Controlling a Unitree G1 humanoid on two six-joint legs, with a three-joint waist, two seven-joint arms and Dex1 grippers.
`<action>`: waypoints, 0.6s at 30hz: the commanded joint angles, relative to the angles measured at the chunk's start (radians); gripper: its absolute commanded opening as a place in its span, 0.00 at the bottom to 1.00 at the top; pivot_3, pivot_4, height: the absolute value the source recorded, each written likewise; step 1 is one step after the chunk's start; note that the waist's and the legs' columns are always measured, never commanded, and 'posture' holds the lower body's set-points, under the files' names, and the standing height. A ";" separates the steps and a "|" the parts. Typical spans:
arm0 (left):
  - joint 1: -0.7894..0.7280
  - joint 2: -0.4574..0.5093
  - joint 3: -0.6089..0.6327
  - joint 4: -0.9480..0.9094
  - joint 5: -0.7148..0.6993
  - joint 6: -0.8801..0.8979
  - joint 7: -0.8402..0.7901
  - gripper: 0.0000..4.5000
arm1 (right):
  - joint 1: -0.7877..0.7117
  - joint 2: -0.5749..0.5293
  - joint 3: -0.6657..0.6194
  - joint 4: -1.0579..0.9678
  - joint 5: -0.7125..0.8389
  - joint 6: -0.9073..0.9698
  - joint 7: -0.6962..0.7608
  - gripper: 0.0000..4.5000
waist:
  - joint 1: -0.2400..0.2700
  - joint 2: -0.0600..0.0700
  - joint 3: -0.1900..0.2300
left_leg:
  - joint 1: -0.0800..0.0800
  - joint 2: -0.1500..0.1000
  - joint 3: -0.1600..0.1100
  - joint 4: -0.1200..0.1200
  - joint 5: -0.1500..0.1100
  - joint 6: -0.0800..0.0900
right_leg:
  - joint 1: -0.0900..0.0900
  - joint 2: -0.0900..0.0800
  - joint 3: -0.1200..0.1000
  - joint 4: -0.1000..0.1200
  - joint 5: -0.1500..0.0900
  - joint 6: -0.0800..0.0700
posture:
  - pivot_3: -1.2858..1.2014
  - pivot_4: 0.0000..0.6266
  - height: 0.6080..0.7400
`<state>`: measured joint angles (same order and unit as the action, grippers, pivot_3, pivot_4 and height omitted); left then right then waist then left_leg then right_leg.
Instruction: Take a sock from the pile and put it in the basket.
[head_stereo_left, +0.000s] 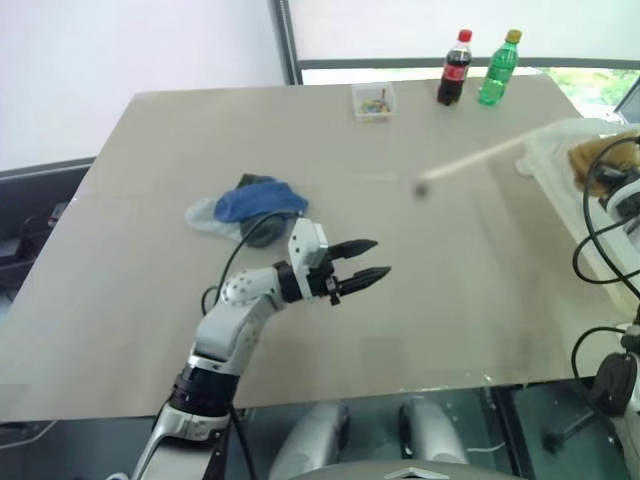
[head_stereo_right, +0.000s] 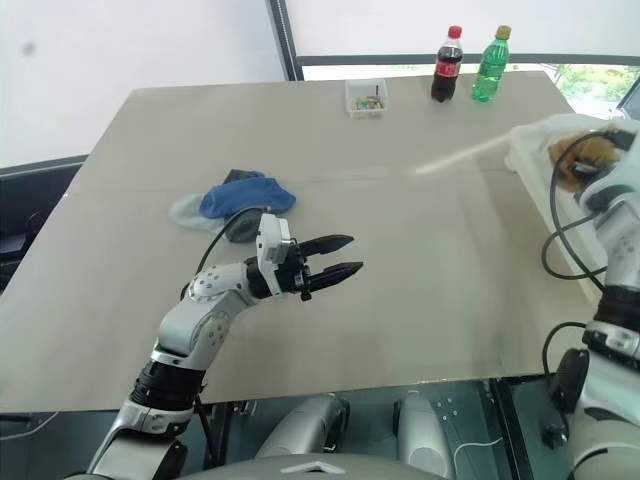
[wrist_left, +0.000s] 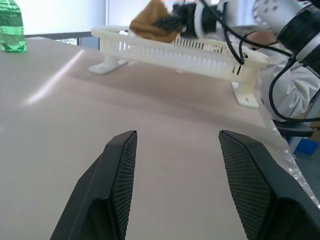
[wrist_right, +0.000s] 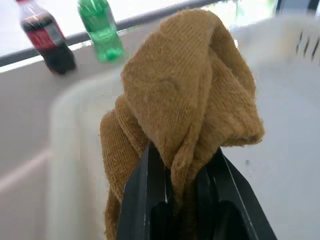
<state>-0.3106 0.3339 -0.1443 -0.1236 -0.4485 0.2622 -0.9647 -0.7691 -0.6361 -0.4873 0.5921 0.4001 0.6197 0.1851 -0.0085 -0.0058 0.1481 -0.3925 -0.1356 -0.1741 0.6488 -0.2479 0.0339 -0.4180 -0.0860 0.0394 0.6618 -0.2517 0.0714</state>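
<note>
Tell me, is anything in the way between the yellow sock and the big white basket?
Nothing visible is. The right gripper holds the mustard-yellow knitted sock over the cream-white plastic basket, with only open air beneath it.

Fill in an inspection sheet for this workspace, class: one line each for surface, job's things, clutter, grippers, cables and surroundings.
Surface: beige table, flat, mostly bare.
Job's things: pile of blue, grey and pale socks lies on the table near the left arm; mustard sock held over the cream basket at the table's right edge.
Clutter: cola bottle and green bottle upright at the far edge; small clear box of colourful bits beside them.
Grippers: left gripper open and holding nothing above the table; right gripper shut on the mustard sock.
Cables: black cable along the left arm; black loops around the right arm.
Surroundings: window frame behind the table.
</note>
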 joint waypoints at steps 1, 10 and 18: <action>-0.005 0.003 0.012 -0.018 -0.004 -0.009 0.005 0.61 | -0.112 -0.066 -0.005 0.263 -0.040 -0.147 0.041 0.11 | -0.005 0.001 0.000 | 0.000 0.000 0.001 0.000 0.000 0.000 | 0.000 0.000 0.001 0.000 0.000 0.000 | 0.52 0.24 0.91; 0.061 0.008 0.031 -0.075 -0.022 0.008 0.041 0.61 | -0.179 -0.120 0.056 0.392 -0.099 -0.168 0.063 1.00 | -0.005 0.001 0.000 | 0.000 0.001 0.003 0.001 -0.002 0.003 | 0.000 0.001 0.003 -0.001 0.000 0.000 | 0.52 0.24 0.91; 0.066 0.002 0.036 -0.068 -0.048 0.024 0.038 0.61 | 0.025 -0.142 -0.036 -0.031 0.012 0.159 0.031 1.00 | 0.006 0.001 0.000 | -0.002 0.001 0.001 0.002 -0.002 0.003 | -0.001 0.001 0.002 -0.001 0.000 0.000 | 0.52 0.24 0.91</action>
<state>-0.2359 0.3342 -0.1257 -0.1588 -0.4624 0.2819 -0.9124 -0.7791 -0.7523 -0.4835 0.6909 0.3767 0.7018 0.2276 -0.0021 -0.0051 0.1483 -0.3944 -0.1345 -0.1731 0.6506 -0.2496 0.0365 -0.4190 -0.0852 0.0417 0.6610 -0.2516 0.0716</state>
